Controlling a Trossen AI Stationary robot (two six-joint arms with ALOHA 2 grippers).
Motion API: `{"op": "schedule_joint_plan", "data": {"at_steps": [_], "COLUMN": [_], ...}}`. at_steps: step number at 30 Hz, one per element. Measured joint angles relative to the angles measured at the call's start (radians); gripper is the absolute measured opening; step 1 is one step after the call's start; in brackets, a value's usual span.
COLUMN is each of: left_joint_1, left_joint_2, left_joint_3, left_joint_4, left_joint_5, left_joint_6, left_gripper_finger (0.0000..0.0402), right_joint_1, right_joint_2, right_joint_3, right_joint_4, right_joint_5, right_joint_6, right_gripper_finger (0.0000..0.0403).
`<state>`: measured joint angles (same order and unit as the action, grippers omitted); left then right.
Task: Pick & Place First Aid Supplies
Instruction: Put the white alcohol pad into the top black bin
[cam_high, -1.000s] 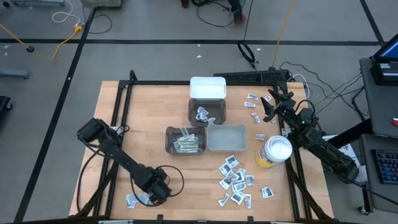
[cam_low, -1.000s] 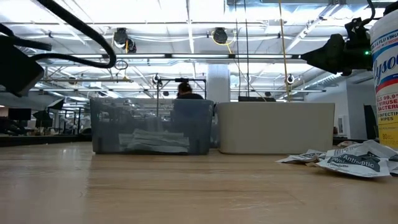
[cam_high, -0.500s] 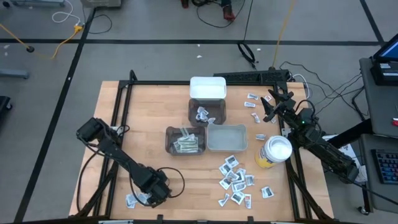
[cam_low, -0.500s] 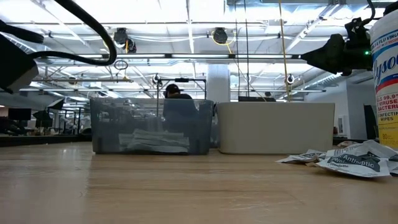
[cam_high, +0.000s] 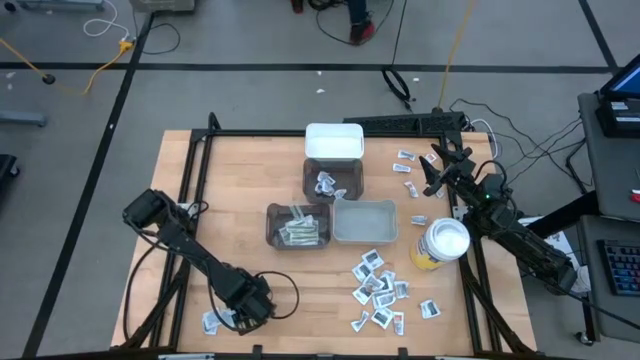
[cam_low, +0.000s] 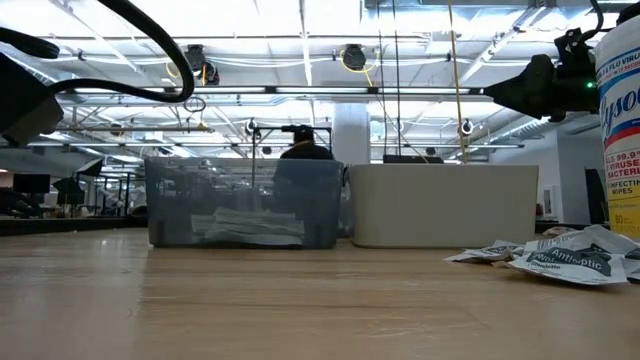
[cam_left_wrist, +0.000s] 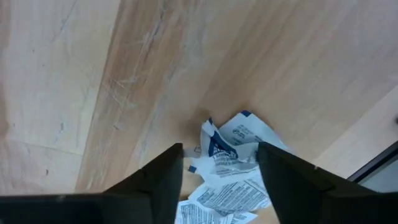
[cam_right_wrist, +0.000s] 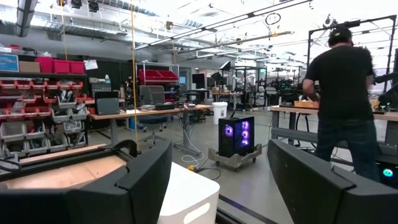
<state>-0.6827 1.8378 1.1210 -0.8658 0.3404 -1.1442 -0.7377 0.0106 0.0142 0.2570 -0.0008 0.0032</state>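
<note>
Table (cam_high: 200, 200) — left end effector (cam_left_wrist: 219, 167) astride packets (cam_left_wrist: 236, 155), wrist-view only.

- Four bins (cam_high: 330, 190) sit mid-table, the far one empty.
- Loose packets (cam_high: 380, 290) lie near the table's front right, more (cam_high: 405, 165) by its far right edge.
- A canister (cam_high: 440, 245) stands right of the bins.

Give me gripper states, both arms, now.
Left gripper: fingers apart around white packets at the table's near-left edge; grip cannot be told.
Right gripper: open, empty.
</note>
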Motion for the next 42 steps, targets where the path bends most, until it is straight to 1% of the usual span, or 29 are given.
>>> {"op": "schedule_joint_plan", "data": {"at_steps": [9, 15, 24, 36, 42], "left_joint_1": [0.0, 0.0, 0.005, 0.026, 0.04], "left_joint_2": [0.0, 0.0, 0.0, -0.008, -0.119], "left_joint_3": [0.0, 0.0, 0.0, 0.0, 0.0], "left_joint_4": [0.0, -0.001, -0.001, -0.003, -0.058], "left_joint_5": [0.011, 0.037, 0.035, 0.032, 0.007], "left_joint_6": [-0.016, -0.013, -0.013, -0.043, -0.083], "left_gripper_finger": [0.0134, 0.0103, 0.0056, 0.0004, 0.0002], "right_joint_1": [0.0, 0.0, 0.0, 0.0, 0.0], "right_joint_2": [0.0, 0.0, 0.0, 0.0, 0.0], "right_joint_3": [0.0, 0.0, 0.0, 0.0, 0.0], "right_joint_4": [0.0, 0.0, 0.0, 0.0, 0.0], "right_joint_5": [0.0, 0.0, 0.0, 0.0, 0.0], "right_joint_6": [0.0, 0.0, 0.0, 0.0, 0.0], "right_gripper_finger": [0.0263, 0.0263, 0.0263, 0.0263, 0.0263]}}
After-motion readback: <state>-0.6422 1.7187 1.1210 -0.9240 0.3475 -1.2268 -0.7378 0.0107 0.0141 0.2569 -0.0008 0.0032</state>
